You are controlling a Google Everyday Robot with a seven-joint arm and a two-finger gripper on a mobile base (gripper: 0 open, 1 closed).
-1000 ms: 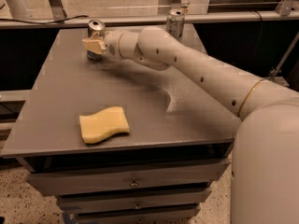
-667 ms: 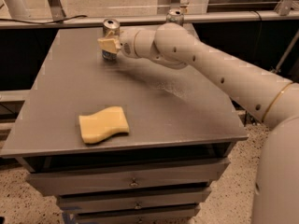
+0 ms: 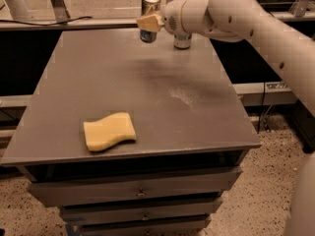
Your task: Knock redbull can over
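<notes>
The redbull can [image 3: 150, 4] is slim and silver with blue at its base, and it is held upright in the air near the far edge of the grey table [image 3: 147, 97]. My gripper [image 3: 147, 22] reaches in from the right and is at the can's middle. A tan finger [image 3: 151, 21] crosses the can's front, and the gripper looks shut on the can. The finger hides the can's midsection.
A second silver can [image 3: 182, 42] stands just to the right, mostly hidden behind my wrist. A yellow sponge [image 3: 108, 131] lies at the front left of the table. Drawers sit under the tabletop. Railings and a cable run behind the far edge.
The gripper and the redbull can have moved together to the right along the far edge, and the can is still upright. The sponge and the second can have not moved.
</notes>
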